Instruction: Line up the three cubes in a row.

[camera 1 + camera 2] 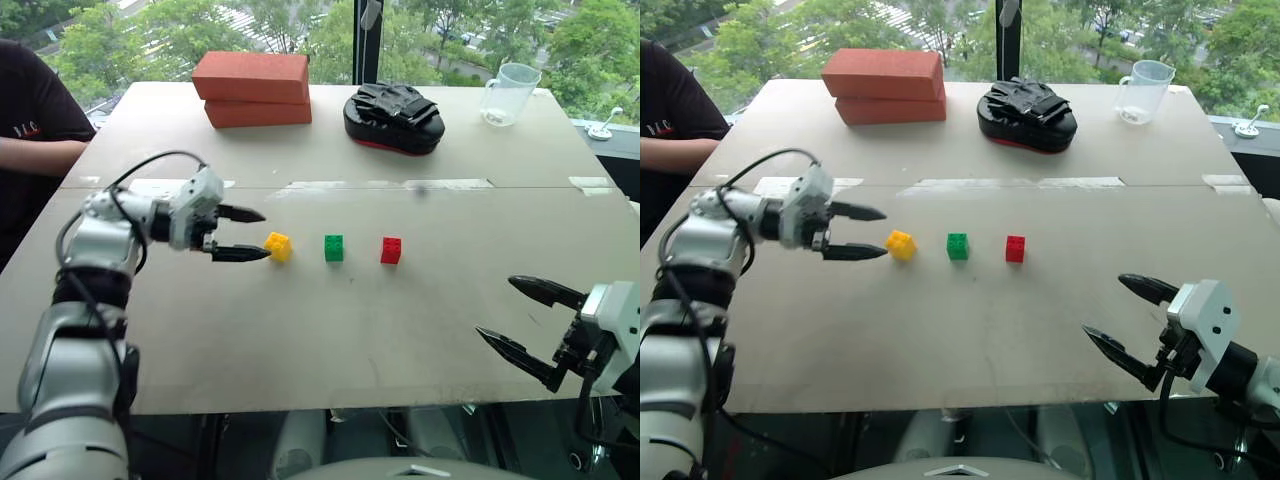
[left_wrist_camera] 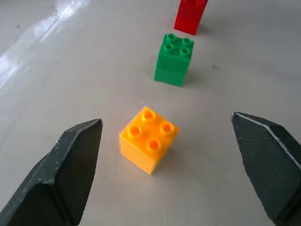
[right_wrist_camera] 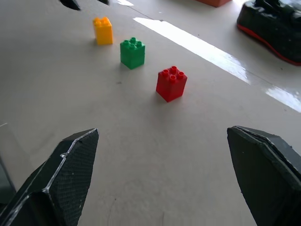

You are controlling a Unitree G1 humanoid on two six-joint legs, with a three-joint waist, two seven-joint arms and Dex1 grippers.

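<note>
Mid-frame, the yellow cube [image 1: 278,246], green cube [image 1: 334,248] and red cube [image 1: 391,250] already form a row, both my left gripper [image 1: 243,234] and right gripper [image 1: 530,320] spread empty, so little seems left.

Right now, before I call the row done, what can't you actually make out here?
- Red cube: top cut off by the left wrist view's edge.
- Person: cut by the head view's edge; only a dark sleeve and forearm show.
- Lower brick: top hidden by the brick stacked on it.
- Measuring cup: contents too small to tell.
</note>
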